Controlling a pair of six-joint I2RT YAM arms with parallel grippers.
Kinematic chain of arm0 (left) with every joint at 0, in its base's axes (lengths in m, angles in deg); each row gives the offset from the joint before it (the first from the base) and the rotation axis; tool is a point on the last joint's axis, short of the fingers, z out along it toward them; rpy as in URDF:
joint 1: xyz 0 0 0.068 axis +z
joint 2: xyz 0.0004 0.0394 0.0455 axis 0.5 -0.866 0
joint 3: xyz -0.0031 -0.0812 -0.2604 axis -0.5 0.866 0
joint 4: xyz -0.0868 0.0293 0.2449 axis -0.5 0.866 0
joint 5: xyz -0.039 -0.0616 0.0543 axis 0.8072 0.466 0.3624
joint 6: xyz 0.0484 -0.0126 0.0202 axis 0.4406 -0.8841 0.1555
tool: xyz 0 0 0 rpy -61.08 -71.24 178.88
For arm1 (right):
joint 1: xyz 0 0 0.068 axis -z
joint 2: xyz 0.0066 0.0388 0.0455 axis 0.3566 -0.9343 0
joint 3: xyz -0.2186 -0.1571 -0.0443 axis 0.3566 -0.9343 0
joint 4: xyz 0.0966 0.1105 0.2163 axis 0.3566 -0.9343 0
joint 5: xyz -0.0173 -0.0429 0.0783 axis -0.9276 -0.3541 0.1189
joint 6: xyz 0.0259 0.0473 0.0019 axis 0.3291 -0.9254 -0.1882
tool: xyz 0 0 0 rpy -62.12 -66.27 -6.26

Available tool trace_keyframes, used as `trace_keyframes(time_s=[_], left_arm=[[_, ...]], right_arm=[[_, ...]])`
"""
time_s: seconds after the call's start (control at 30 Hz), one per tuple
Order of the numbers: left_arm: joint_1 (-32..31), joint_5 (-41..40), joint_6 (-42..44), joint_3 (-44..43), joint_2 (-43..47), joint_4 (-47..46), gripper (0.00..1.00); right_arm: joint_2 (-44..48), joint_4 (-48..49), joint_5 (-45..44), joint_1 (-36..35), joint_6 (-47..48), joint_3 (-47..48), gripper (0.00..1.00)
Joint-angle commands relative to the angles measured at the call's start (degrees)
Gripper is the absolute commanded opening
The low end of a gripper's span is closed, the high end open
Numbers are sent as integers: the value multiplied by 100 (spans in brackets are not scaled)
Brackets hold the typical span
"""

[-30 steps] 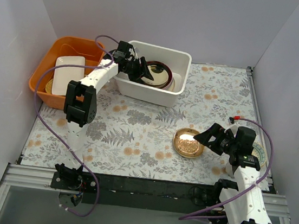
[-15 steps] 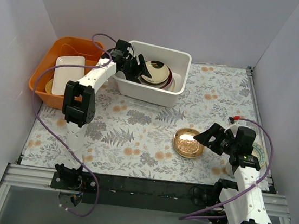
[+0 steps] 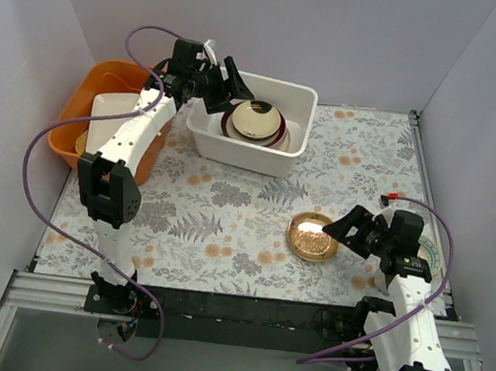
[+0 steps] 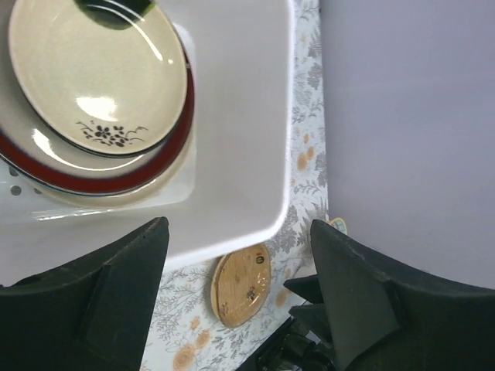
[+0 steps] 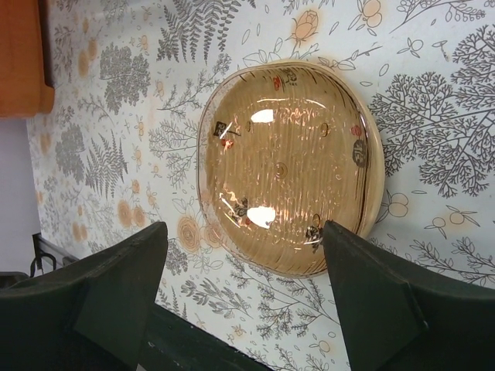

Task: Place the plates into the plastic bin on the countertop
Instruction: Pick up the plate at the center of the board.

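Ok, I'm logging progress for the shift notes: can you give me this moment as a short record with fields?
bin contents: cream plate on maroon plate, stacked in plastic bin
outside bin: tan plate, on countertop
left end effector: open, empty, above bin
right end effector: open, aimed at tan plate
nearby: orange tub holding white dish

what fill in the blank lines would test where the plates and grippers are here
The cream round plate with a dark sprig sits in the ____ rectangular plastic bin, on a maroon-rimmed round plate.
The amber ribbed round plate lies on the fern-printed countertop before the ____ gripper.
The left gripper and right gripper are ____, holding nothing.
Missing: white; right; open.
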Motion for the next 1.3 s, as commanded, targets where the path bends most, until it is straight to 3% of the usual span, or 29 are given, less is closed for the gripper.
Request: trace_keyframes(time_s=[0.0, 0.23, 0.43, 0.6, 1.0, 1.27], left_arm=[[-34, 274, 8, 362, 901, -165, 73], [-297, 301, 131, 1820, 1920, -456, 72], [-639, 152, 123, 3042, 2632, -623, 72], [-904, 99, -96, 3956, 2941, -965, 72], [-1484, 20, -361, 4696, 2994, -1379, 72], [-1704, -15, -501, 4828, 2915, -1545, 72]], right_arm=[[-45, -56, -126, -14, -40, 14, 88], [-54, -258, -468, -14, -57, 22, 82], [-194, -407, -934, -14, -75, -48, 59], [-440, -338, -943, -14, -49, -144, 52], [-590, -12, -1119, -14, -40, -399, 39], [-730, 155, -1163, -23, -31, -514, 23]])
